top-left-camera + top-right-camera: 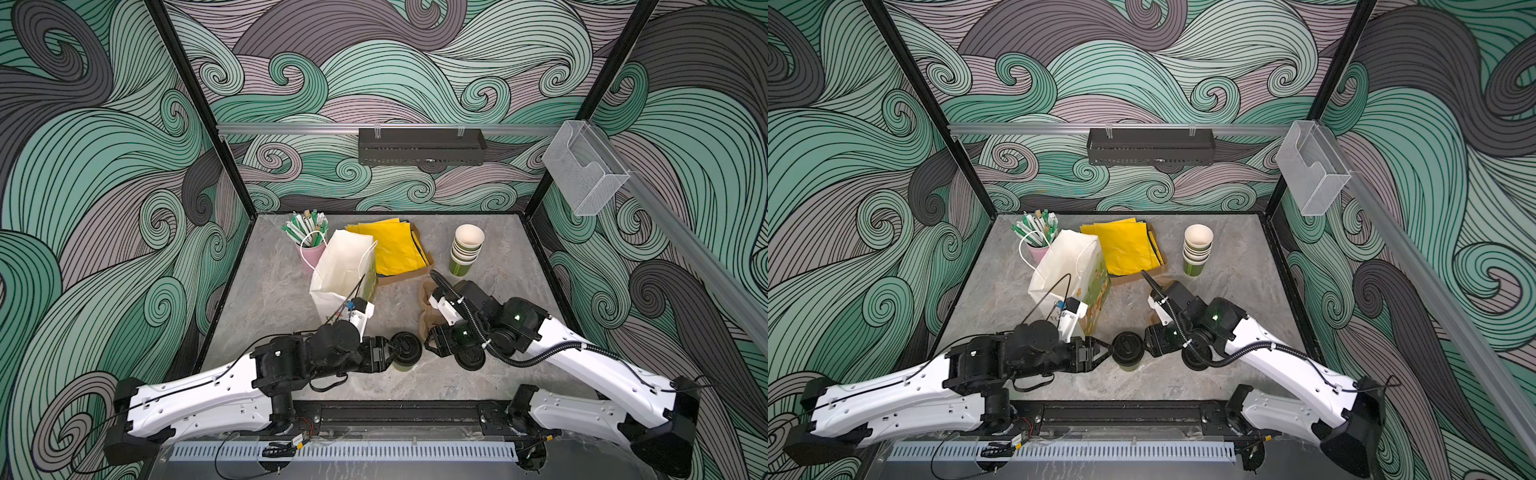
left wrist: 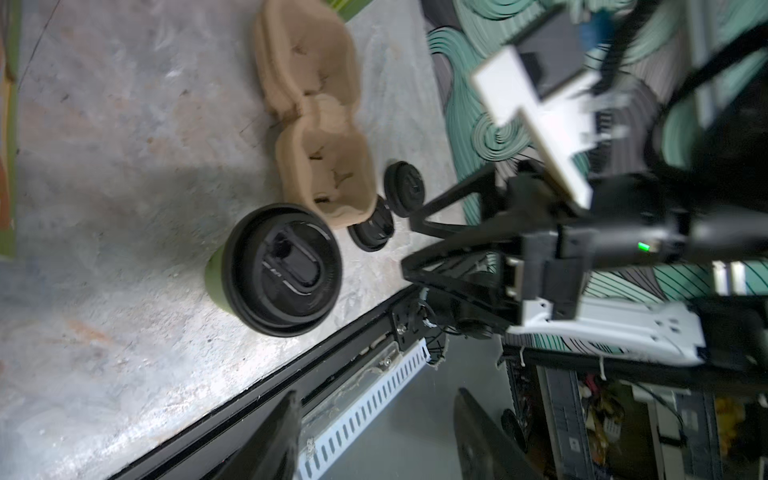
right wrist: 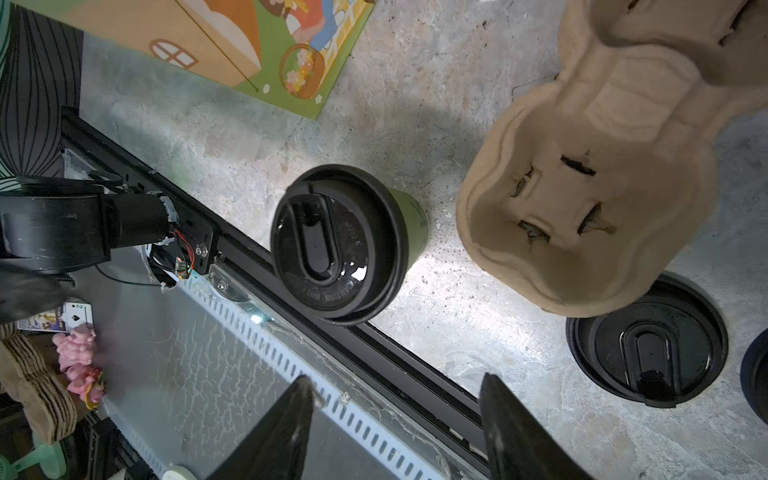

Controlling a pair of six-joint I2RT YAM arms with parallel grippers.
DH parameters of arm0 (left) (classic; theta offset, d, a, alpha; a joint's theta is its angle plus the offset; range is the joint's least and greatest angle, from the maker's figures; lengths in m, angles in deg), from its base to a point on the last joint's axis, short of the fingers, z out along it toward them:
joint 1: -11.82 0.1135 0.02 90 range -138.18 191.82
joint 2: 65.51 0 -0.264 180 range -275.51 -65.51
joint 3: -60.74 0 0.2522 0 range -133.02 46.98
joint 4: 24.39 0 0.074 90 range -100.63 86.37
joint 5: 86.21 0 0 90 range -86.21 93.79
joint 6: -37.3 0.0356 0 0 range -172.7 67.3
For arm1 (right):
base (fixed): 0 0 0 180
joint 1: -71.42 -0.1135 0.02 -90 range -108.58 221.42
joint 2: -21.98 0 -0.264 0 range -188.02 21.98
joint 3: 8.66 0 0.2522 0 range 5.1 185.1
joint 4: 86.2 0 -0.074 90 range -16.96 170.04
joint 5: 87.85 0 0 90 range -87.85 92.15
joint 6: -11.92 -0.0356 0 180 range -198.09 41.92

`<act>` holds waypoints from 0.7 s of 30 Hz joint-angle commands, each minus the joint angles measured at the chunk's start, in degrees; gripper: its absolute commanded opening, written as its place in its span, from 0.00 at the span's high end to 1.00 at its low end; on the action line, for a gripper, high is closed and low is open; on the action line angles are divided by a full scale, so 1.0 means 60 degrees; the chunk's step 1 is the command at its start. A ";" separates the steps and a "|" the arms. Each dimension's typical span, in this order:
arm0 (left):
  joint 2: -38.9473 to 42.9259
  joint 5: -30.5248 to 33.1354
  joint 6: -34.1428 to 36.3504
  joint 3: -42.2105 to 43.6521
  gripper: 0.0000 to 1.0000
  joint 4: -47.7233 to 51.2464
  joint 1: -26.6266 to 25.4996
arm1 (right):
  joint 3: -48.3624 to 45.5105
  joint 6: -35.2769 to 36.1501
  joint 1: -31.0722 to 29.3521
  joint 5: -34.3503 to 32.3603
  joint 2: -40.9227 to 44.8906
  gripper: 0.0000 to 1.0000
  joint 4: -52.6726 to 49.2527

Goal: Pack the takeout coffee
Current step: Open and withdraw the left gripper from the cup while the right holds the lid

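The white paper bag stands open-mouthed at the left of the tabletop, close behind the left arm's wrist. The left gripper has its jaws spread and holds nothing; in its wrist view nothing lies between the fingers.

Just past its tips the takeout coffee stands upright, black lid on, near the front edge of the tabletop and free of both grippers. Facing it from the other side, the right gripper is likewise parted and empty.

Beyond it lie the moulded pulp cup carrier, just beside the coffee, and a loose black lid. The stack of lidless green cups is well apart at the back.

The risks, as I judge them:
- A finger catching the cup off-centre could tip it or slide it over the front edge.
- A hard squeeze on the paper wall could pop the lid; I cannot tell whether it is fully seated.
- With both grippers so close, they could collide.
- The left arm swinging back could topple the bag.
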 commanded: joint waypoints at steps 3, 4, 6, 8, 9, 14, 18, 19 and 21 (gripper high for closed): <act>0.0731 0.0360 0.2545 -0.1393 0.39 0.0699 -0.0061 | 0.0649 0.0346 -0.1224 -0.1681 -0.0732 0.25 -0.0670; 0.0823 0.0711 0.2770 -0.1529 0.39 0.0789 -0.0058 | 0.0725 0.0297 -0.1392 -0.1874 -0.0860 0.22 -0.0674; 0.1089 0.1698 0.3303 -0.1693 0.39 0.0702 -0.0051 | 0.0941 0.0209 -0.1828 -0.2373 -0.1215 0.16 -0.0683; 0.1366 0.2635 0.3706 -0.1716 0.39 0.0523 -0.0050 | 0.1205 0.0159 -0.2210 -0.2691 -0.1598 0.11 -0.0742; 0.1525 0.3132 0.3889 -0.1736 0.38 0.0505 -0.0042 | 0.1318 0.0117 -0.2371 -0.2817 -0.1787 0.10 -0.0745; 0.2249 0.5831 0.3666 -0.2135 0.38 0.1764 -0.0049 | 0.1436 -0.0084 -0.2677 -0.2815 -0.2440 0.06 -0.0394; 0.2556 0.7209 0.3241 -0.2498 0.38 0.2932 -0.0042 | 0.1554 -0.0136 -0.2677 -0.2685 -0.2895 0.06 -0.0068; 0.2614 0.7556 0.3063 -0.2555 0.38 0.3201 -0.0042 | 0.1613 -0.0146 -0.2677 -0.2699 -0.3021 0.06 -0.0068; 0.2790 0.8065 0.2819 -0.2620 0.38 0.3649 -0.0055 | 0.1711 -0.0201 -0.2677 -0.2740 -0.3280 0.08 -0.0068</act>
